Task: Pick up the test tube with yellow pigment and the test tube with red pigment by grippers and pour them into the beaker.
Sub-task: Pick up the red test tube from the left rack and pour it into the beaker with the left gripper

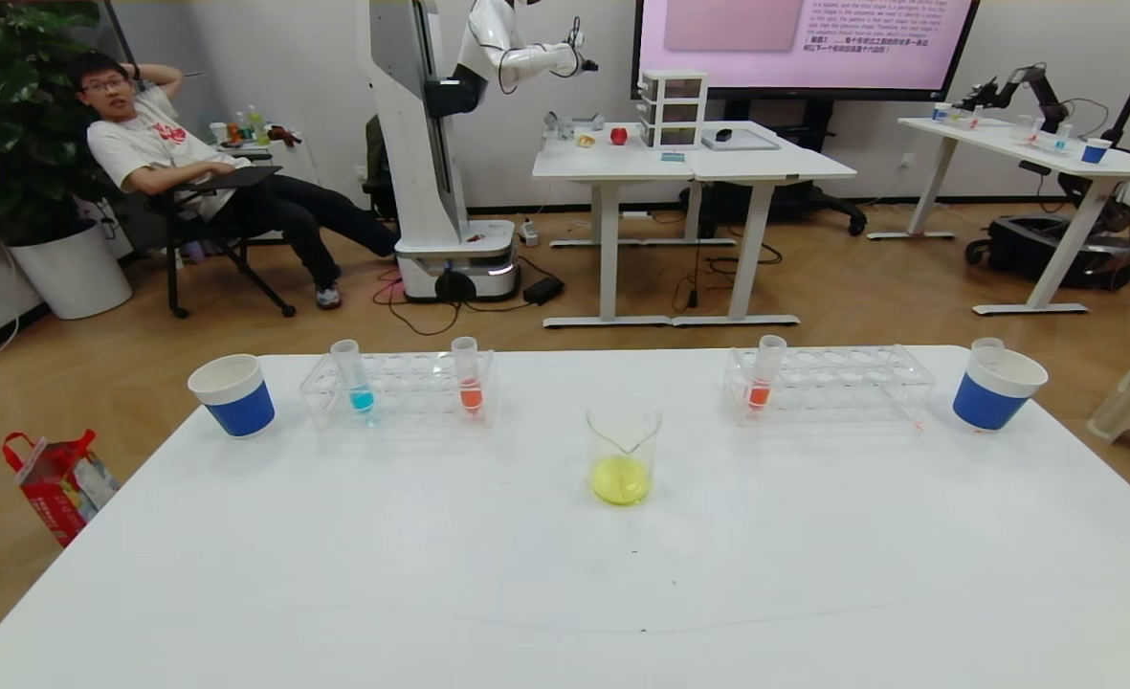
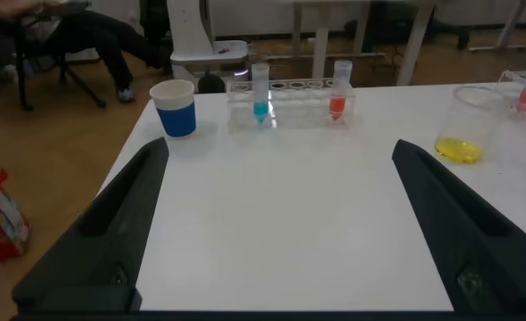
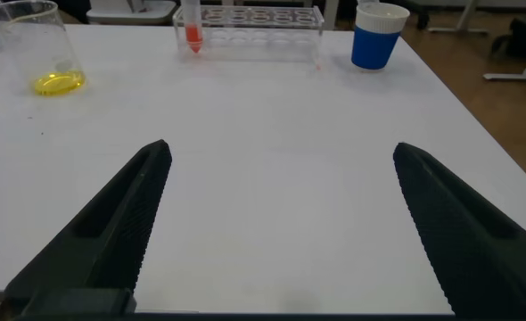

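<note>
The clear beaker stands mid-table with yellow liquid at its bottom; it also shows in the left wrist view and the right wrist view. One test tube with red pigment stands upright in the left rack, another in the right rack. No tube holding yellow liquid is in view. My left gripper is open and empty over bare table near the front left. My right gripper is open and empty near the front right. Neither gripper shows in the head view.
A tube with blue liquid stands in the left rack. Blue paper cups stand at the far left and far right; a clear tube end sticks out of the right one. The table's edges are close on both sides.
</note>
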### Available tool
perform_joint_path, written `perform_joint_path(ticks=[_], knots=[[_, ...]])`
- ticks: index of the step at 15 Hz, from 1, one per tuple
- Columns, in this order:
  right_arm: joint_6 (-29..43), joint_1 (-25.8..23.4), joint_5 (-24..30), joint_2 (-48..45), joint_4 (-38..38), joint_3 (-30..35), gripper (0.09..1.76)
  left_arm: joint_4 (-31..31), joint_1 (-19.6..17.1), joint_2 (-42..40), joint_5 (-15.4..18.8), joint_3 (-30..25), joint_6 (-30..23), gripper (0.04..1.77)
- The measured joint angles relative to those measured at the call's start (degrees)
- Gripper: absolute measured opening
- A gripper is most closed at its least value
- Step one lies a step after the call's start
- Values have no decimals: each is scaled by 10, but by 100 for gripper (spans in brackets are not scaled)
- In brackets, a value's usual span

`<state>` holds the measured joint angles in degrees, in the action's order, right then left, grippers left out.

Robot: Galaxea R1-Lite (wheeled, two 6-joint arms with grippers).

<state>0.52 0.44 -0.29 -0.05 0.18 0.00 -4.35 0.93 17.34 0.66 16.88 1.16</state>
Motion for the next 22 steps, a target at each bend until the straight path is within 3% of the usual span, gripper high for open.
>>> perform_joint_path(ticks=[4,10,13,19,22], knots=[[0,0,0,0,0,0,174,-167,2,207,1,54,1,175],[0,0,0,0,0,0,174,-431,23,520,-14,63,-12,175],[0,0,0,0,0,0,174,-543,58,644,-58,61,-18,175],[0,0,0,0,0,0,174,-788,163,876,-173,75,-18,175],[0,0,0,0,0,0,174,-822,198,965,-209,118,-21,175]])
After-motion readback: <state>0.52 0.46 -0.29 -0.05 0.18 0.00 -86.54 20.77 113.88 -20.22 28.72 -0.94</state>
